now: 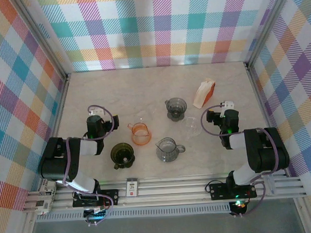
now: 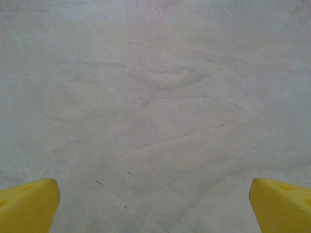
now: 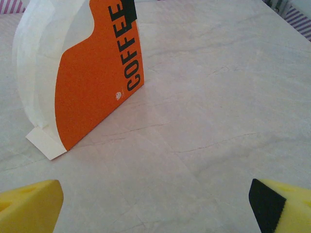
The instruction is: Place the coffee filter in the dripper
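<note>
Left tool (image 2: 155, 206) and right tool (image 3: 155, 204) stand spread, empty. Paper coffee filters (image 3: 39, 58) at the right tool's eleven o'clock look light and flimsy; best pinch one's upper edge.

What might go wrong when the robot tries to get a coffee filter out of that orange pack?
1. The filter pack stands upright on a narrow edge, so a nudge from the open right hand might tip it over.
2. The white filters look thin and stacked together, so the hand may pull out several at once.
3. The clear cup sits close beside that arm and might get bumped.
</note>
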